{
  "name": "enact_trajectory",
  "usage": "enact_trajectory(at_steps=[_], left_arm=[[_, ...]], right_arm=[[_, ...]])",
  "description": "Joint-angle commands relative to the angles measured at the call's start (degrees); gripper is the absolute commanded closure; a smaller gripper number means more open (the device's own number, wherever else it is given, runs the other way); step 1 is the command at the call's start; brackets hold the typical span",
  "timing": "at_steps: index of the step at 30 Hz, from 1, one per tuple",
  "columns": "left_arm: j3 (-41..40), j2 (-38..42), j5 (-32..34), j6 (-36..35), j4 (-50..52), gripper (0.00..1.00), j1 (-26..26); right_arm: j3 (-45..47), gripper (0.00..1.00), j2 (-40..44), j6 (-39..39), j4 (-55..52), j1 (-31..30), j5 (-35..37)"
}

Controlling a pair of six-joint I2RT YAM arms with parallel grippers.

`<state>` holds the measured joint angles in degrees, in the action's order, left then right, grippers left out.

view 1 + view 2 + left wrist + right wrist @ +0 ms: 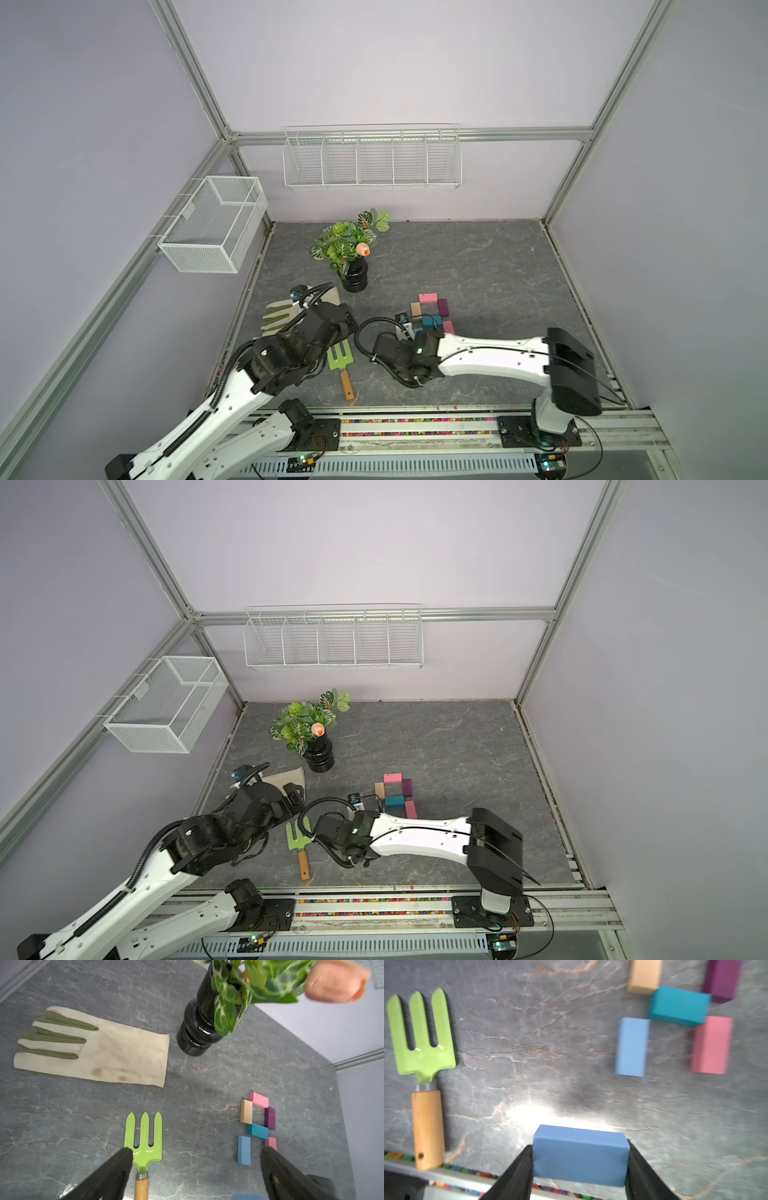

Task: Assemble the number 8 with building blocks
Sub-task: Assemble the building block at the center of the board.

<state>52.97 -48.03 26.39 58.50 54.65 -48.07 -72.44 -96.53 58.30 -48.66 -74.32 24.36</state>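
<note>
Right arm [415,833] is hiding the held light blue brick [579,1157] in both top views, at 7 o'clock of the teal brick [394,801], left arm [216,833] is covering part of the glove [286,778].

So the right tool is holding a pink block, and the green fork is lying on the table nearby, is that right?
Not quite. The right tool holds a blue block, not a pink one; the right wrist view shows it clamped there. The green fork does lie on the table nearby.
</note>
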Motion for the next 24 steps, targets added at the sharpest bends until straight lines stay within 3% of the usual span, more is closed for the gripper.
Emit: enact_trajectory(at_steps=[1, 5, 9, 17, 24], left_arm=[[-1.09, -2.78, -3.69, 1.26, -1.46, 0.0, -0.22], [-2.4, -3.48, -4.86, 1.45, -4.03, 0.0, -0.27], [-2.26, -3.83, -4.69, 1.36, -4.42, 0.0, -0.27], [-2.87, -5.62, -6.15, 1.33, -6.09, 0.0, -0.26], [-2.61, -5.61, -5.74, 0.9, -6.16, 0.0, -0.26]], right_arm=[[7.84, 0.59, 6.34, -2.87, -1.28, 4.21, -2.39], [17.73, 0.59, 13.47, -5.51, 3.41, 8.93, -6.0], [21.73, 0.58, 14.9, -7.95, 6.05, 11.45, -8.22], [24.88, 0.56, 7.5, -10.44, 13.14, 14.8, -12.21], [20.2, 0.56, -0.43, -11.56, 15.54, 15.21, -13.12]])
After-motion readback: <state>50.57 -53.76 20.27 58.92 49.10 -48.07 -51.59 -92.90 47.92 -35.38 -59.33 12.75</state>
